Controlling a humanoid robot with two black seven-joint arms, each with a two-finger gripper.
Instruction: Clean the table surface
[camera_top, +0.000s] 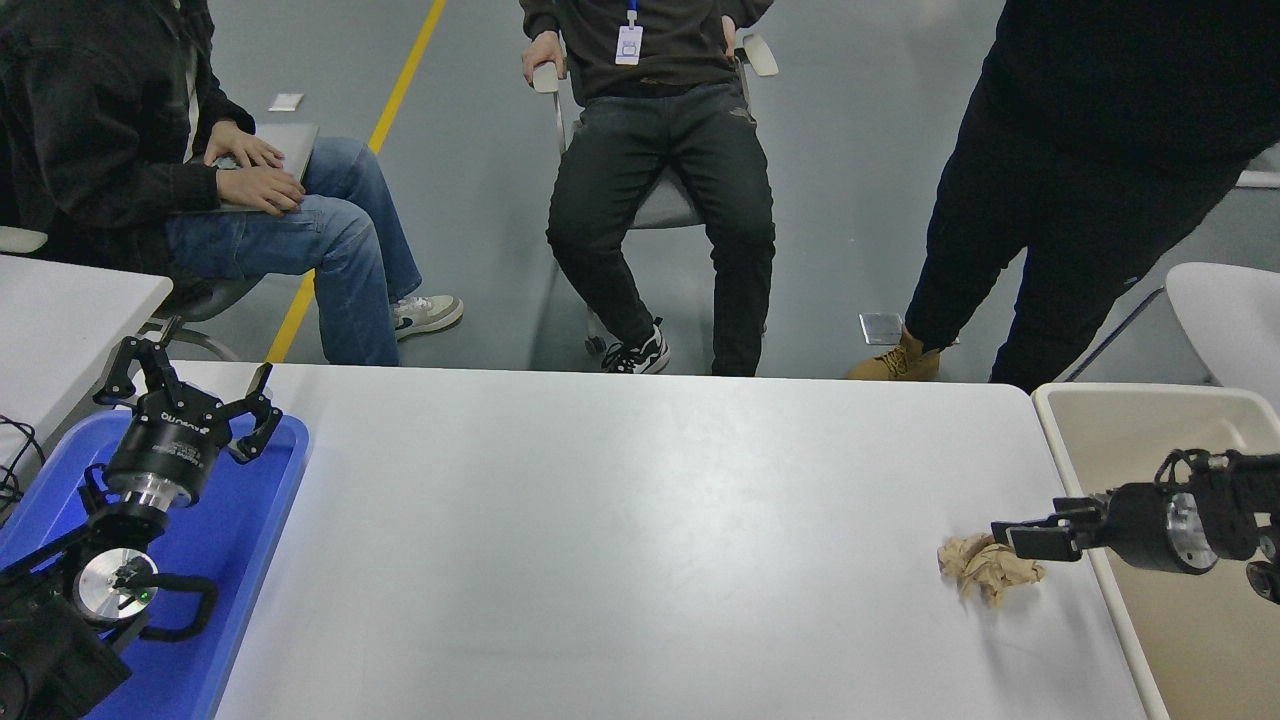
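Near the right edge of the large matte white tabletop (640, 540), a crumpled ball of tan brown paper (985, 572) is lying on the bare surface. The black right gripper (1020, 535) is reaching in from the right edge, hanging over the paper's upper right part; its fingers are pointing towards the left edge, and whether they are parted or touching the paper cannot be told from this angle. Just beyond the right edge, a beige rectangular plastic bin (1130, 410) is sitting under the right arm. On the left side, the black left gripper (185, 385) is resting over a blue plastic tray (270, 520) with its fingers spread wide and holding nothing. Beyond the far edge, three people are waiting, two sitting and one standing.
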